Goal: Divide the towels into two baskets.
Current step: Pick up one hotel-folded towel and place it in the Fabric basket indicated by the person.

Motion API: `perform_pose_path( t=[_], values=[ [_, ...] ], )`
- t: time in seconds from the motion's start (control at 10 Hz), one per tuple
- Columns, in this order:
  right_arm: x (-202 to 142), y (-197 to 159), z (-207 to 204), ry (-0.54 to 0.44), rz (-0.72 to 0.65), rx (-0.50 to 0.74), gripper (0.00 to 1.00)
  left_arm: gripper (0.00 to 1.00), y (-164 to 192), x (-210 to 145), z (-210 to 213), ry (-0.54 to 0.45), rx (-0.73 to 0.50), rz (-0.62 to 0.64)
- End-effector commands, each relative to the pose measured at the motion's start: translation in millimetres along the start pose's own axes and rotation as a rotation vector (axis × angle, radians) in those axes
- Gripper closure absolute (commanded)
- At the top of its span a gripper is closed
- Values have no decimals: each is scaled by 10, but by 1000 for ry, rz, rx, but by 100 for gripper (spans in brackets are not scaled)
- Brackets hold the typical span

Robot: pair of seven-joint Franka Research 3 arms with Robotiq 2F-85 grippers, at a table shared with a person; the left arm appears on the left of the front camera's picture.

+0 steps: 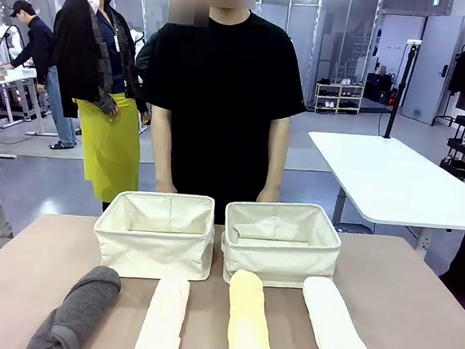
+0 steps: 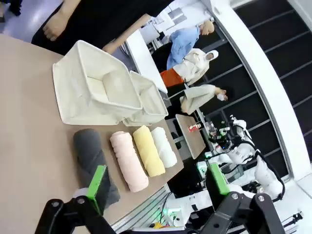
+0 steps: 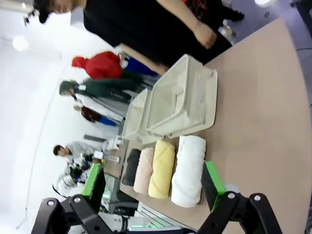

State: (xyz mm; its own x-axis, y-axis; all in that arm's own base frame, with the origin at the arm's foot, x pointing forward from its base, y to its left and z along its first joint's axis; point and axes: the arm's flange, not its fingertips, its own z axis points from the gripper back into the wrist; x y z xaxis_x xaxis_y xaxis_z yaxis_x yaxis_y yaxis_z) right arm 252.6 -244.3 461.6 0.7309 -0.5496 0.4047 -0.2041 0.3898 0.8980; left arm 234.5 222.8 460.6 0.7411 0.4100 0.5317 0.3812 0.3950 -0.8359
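Left hand (image 2: pixel 157 182) spread wide; grey towel (image 1: pixel 78 307) cropped.

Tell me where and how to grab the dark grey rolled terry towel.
Grip the dark grey rolled terry towel at mid-length from straight above with the open left gripper, jaws spanning its width. It lies flat, a slanted soft cylinder, apart from the cream-peach rolled towel, so there is probably room either side.
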Motion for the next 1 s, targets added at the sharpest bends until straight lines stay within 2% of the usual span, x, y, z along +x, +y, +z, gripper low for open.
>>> perform_pose_path(
  t=[0.0,0.1,0.2,0.3,0.9],
  values=[
    [98,-113,136,-48,21,50,0,0,44,-198,12,-56,-2,23],
    [76,-161,293,-90,17,65,0,0,71,-240,47,-103,6,44],
    [69,-256,339,-131,-4,24,0,0,74,-253,26,-113,21,52],
    [45,-101,291,-73,-15,35,0,0,99,-97,219,-61,16,46],
    [45,-101,291,-73,-15,35,0,0,99,-97,219,-61,16,46]
  ],
)
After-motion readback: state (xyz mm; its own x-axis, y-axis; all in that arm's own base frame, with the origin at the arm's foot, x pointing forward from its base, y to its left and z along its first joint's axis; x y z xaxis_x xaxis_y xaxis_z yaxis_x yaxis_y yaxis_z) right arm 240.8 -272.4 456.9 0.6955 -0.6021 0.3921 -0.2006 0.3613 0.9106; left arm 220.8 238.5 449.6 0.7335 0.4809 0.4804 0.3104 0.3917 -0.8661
